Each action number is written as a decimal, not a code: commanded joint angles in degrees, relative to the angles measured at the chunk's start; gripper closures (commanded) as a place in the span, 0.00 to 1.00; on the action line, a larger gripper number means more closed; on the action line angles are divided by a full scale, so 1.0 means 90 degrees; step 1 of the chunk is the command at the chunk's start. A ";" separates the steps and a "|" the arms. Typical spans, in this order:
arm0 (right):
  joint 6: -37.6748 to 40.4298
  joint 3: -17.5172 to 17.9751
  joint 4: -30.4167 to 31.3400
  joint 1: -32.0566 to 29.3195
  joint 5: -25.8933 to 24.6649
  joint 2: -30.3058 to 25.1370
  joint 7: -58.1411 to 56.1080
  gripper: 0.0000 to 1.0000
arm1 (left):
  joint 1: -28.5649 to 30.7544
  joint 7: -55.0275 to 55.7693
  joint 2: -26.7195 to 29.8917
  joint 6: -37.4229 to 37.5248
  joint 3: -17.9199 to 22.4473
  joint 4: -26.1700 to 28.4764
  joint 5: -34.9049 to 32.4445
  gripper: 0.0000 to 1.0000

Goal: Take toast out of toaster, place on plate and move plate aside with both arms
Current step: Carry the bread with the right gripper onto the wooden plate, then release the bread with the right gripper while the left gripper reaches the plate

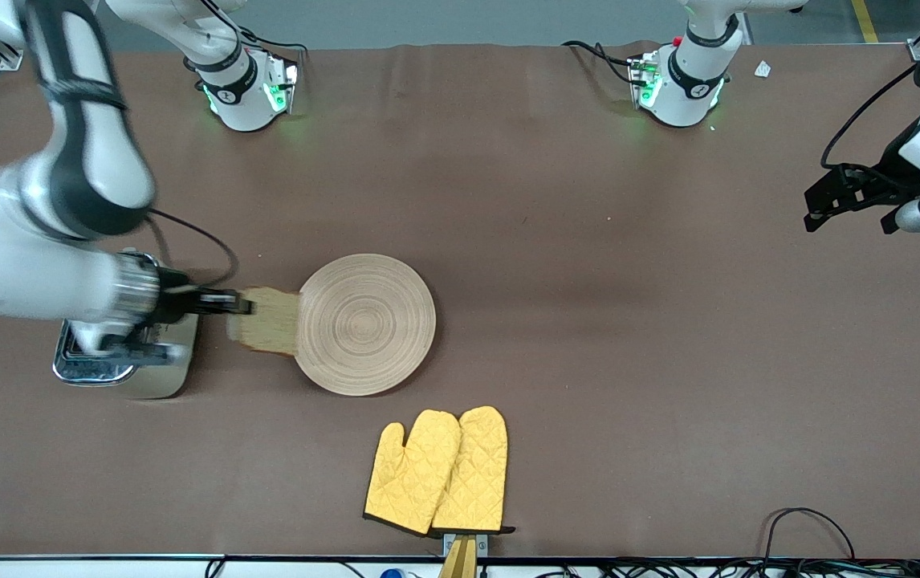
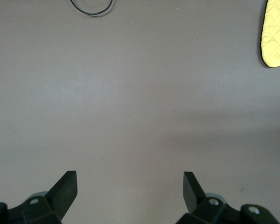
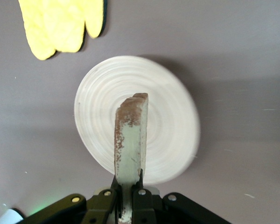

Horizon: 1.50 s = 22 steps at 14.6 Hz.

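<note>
My right gripper (image 1: 243, 305) is shut on the toast (image 1: 267, 321), a light brown slice with a darker crust, and holds it in the air over the table beside the plate (image 1: 366, 323), between the plate and the toaster. The right wrist view shows the toast (image 3: 129, 140) edge-on between the fingers, with the round wooden plate (image 3: 172, 121) below it. My left gripper (image 1: 837, 197) is open and empty, up over the left arm's end of the table; its wrist view shows its fingertips (image 2: 67, 184) wide apart over bare table.
A silver toaster (image 1: 127, 365) stands toward the right arm's end of the table, under the right arm. A pair of yellow oven mitts (image 1: 437, 470) lies nearer the front camera than the plate, and also shows in the right wrist view (image 3: 60, 25). Cables run along the front edge.
</note>
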<state>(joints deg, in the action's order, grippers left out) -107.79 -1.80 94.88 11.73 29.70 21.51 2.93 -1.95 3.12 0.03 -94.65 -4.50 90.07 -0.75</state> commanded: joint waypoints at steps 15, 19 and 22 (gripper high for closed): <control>-0.2730 -0.0122 0.2563 0.0563 0.1320 -0.0075 -0.2160 0.74 | -0.0135 0.0063 -0.1457 0.0273 -0.0047 0.0060 0.2687 0.00; -0.2652 -0.0122 0.2514 -0.0013 0.1310 -0.0065 -0.2842 0.00 | -0.0709 0.0044 -0.2813 -0.0623 -0.0047 0.0011 0.4415 0.00; -0.2643 -0.0190 0.2387 -0.0317 0.0514 -0.0192 -0.3402 0.00 | -0.1246 -0.0063 -0.3808 -0.1278 -0.0076 -0.0377 0.5032 0.00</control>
<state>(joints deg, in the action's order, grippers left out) -132.07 -3.77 115.83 10.76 39.28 22.45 -25.63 -10.62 3.08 -28.36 -104.39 -5.13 91.23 41.07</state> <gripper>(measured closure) 0.273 0.000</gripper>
